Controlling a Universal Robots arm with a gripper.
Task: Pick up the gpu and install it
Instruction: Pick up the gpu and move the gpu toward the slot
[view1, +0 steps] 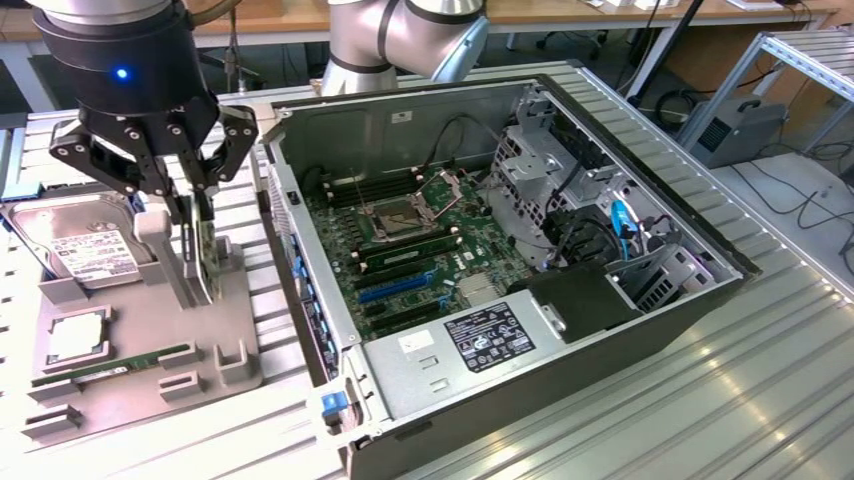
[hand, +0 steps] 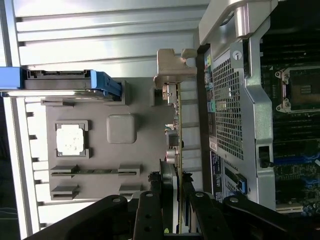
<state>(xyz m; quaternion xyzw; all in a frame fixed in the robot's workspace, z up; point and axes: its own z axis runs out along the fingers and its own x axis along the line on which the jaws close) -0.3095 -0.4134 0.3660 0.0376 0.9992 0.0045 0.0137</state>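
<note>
Tight squeeze on our end. The gripper (view1: 187, 215), clamped on the upright gpu (view1: 211, 260), sits in a narrow lane between the grey fixture post (view1: 154, 235) and the PC case's rear wall (view1: 283, 230). The case lies open-side-up, so we can drop in from above. The blue expansion slots (view1: 398, 286) have open room over them. The drive cage (view1: 534, 165) and black shroud (view1: 581, 300) crowd the exterior view's right.

One robot arm (view1: 400, 35): rounded silver-grey joint casings on a pale tubular body. Wrist section (view1: 120, 50): black cylinder carrying a small blue indicator light (view1: 123, 73). Gripper (view1: 187, 195): black, built of angular linkage bars pinned with round silver-headed screws (hand: 195, 194).
</note>
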